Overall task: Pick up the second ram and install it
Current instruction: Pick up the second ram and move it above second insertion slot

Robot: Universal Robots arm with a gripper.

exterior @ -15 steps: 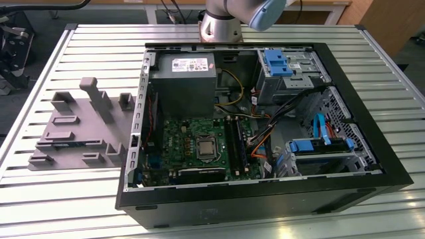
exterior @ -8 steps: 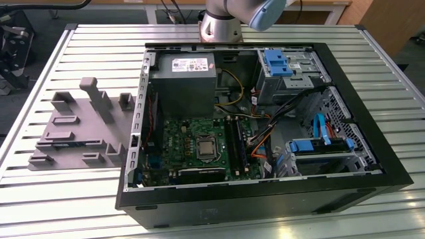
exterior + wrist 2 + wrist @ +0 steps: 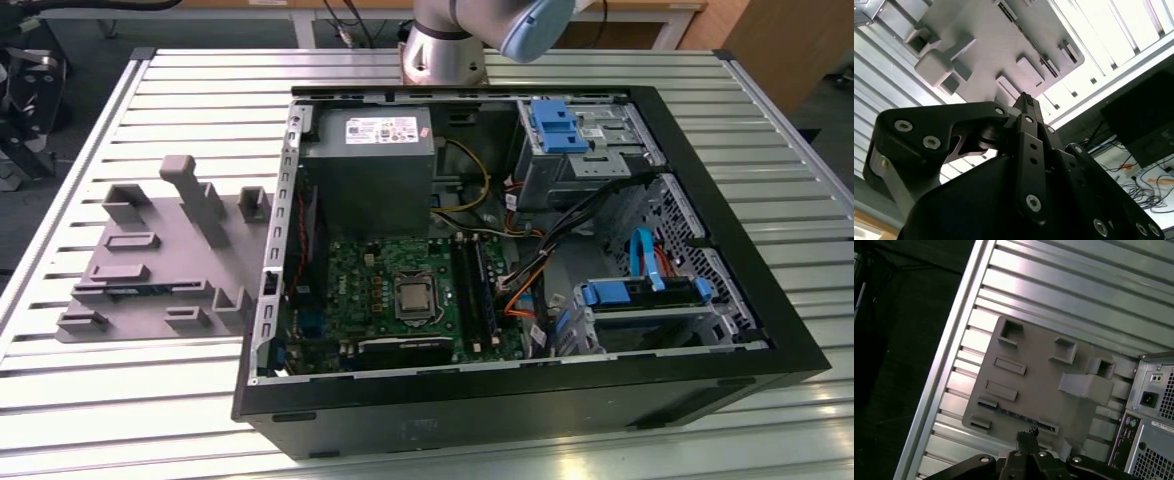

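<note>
Second ram (image 3: 140,289) sits at the lower left of the exterior view. It is a thin bluish strip standing on edge in the grey fixture (image 3: 160,250), which rests on the slatted table (image 3: 534,70). It is just left of the open computer case (image 3: 534,400) that takes up the middle and right of the frame. The green motherboard (image 3: 387,290) lies flat inside that case.

In the second wrist view, the gripper (image 3: 1024,97) points toward the fixture (image 3: 1004,45). Its jaws are together with nothing between them.

In the first wrist view, the gripper (image 3: 1027,432) hangs above the fixture (image 3: 1039,375), again closed and empty. The second ram (image 3: 1011,415) shows as a dark strip held between two small end brackets, close to the fingertips. No contact is visible.

The stick should be light and stiff but thin and fragile. Its long, free upper edge near mid-length looks like the safest hold. The pads should press the flat faces gently and stay clear of the contact edge seated in the slot.
</note>
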